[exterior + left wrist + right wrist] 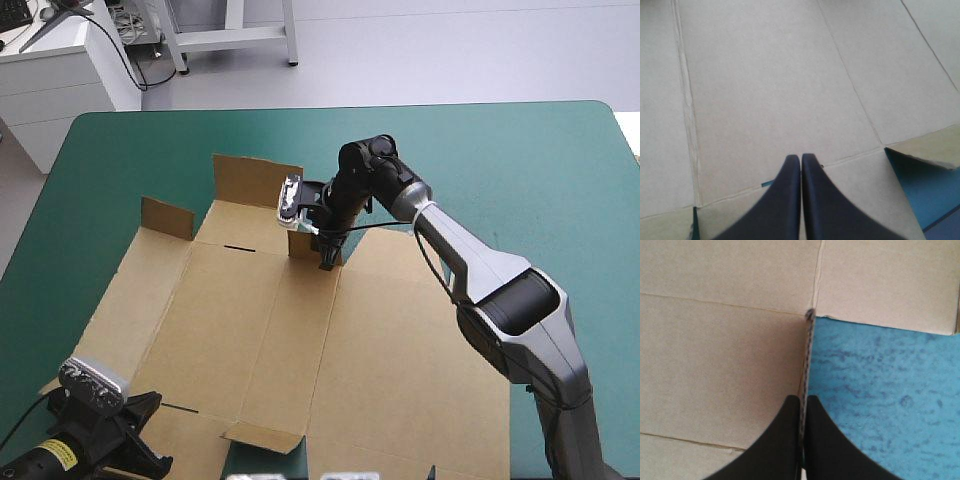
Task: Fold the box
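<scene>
Box (pixel 400 350): brown sheet, mostly flat, long axis left-right across table (pixel 560 170), slightly skewed. Right gripper (pixel 804 400) pinches its upright far flap (pixel 300 244). Left gripper (pixel 800 159) clenched over its near-left corner.

Box (pixel 300 340): one, a single cut sheet of brown board, with four flaps (pixel 258 180) lifted off the flat and two short dark slits (pixel 240 247). Grippers: two, the left gripper (pixel 800 157) and the right gripper (pixel 805 397), each with two black fingers (pixel 785 440). Table (pixel 520 160) with teal-green cover: one.
</scene>
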Robot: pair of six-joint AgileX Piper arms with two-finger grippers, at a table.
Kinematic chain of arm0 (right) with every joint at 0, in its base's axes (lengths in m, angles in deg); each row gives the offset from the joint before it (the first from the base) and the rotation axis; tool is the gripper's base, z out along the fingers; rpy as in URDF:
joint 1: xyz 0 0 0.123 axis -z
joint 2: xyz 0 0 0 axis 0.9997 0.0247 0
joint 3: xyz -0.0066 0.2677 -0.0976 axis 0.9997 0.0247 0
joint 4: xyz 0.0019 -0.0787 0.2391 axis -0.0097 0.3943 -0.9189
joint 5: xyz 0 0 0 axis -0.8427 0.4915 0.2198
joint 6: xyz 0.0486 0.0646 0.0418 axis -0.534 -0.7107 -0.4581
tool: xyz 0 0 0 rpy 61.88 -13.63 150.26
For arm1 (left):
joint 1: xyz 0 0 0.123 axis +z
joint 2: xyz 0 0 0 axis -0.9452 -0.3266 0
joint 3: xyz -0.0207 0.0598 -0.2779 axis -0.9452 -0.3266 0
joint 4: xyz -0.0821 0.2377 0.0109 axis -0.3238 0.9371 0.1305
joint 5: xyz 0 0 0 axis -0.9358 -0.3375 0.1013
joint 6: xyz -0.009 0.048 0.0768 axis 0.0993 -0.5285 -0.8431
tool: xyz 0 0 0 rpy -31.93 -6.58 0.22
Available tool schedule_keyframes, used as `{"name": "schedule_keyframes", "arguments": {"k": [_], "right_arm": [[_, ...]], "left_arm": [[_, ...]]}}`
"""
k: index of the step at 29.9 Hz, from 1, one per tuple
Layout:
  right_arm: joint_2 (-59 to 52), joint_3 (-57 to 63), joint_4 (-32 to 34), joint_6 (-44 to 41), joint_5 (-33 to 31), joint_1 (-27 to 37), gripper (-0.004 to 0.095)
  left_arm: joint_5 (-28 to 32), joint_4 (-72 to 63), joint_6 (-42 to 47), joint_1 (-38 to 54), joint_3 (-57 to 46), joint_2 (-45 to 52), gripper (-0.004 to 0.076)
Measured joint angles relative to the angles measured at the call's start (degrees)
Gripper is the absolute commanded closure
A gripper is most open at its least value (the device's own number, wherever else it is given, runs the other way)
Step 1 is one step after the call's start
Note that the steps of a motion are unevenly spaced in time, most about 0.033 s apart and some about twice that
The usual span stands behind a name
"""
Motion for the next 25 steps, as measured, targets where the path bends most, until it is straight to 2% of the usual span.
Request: {"name": "schedule_keyframes", "arguments": {"k": [5, 9, 15, 25], "right_arm": [[-0.2, 0.7, 0.0, 1.6, 0.1, -0.2, 0.0912], [-0.2, 0.7, 0.0, 6.5, 0.1, -0.4, 0.0912], [-0.2, 0.7, 0.1, 10.1, 2.9, -0.5, 0.0912], [-0.2, 0.7, 0.1, 10.6, 3.2, -0.5, 0.0906]], "left_arm": [[0.0, 0.0, 0.0, 0.0, 0.0, 0.0, 0.0732], [0.0, 0.0, 0.0, 0.0, 0.0, 0.0, 0.0732], [0.0, 0.0, 0.0, 0.0, 0.0, 0.0, 0.0732], [0.0, 0.0, 0.0, 0.0, 0.0, 0.0, 0.0732]]}}
